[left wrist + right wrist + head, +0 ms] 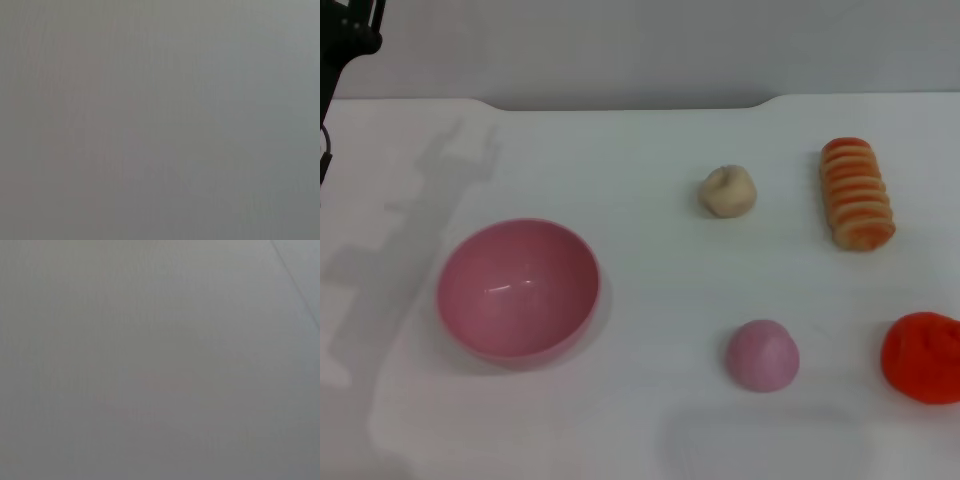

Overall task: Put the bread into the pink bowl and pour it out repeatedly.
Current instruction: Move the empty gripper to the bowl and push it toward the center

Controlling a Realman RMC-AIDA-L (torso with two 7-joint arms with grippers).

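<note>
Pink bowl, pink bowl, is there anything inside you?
No. The pink bowl is empty; its whole smooth inside shows. The bread lies on the table, far from it.

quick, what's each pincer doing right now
Left pincer: out of view; only part of the arm shows at the table's far left.
Right pincer: out of view.

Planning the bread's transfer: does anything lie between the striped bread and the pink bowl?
The small beige bun lies roughly on the line from the bread to the pink bowl. The pink lump sits nearer, off the line.
</note>
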